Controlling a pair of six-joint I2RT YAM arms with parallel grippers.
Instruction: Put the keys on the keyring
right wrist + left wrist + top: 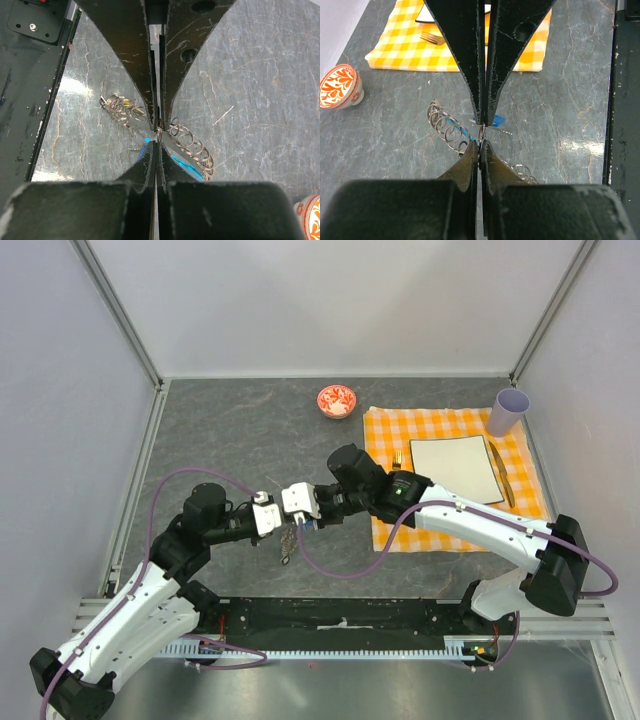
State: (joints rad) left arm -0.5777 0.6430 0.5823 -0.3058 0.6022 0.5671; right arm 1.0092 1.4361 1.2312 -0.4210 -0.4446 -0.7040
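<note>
**Keyring pinched from both sides**

Held over mid-table (230, 430) between the arms: one thin silvery wire keyring (482, 132) carrying one light-blue strip (496, 120). Clamped on it, tip to tip: left gripper (480, 134) and right gripper (159, 131). Alongside: several small linked split rings (445, 125). Keys (114, 104) bunched, too tangled to count.

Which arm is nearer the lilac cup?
Right. The right arm crosses the checked cloth by the cup; the left arm lies well left of it, off the cloth.
</note>
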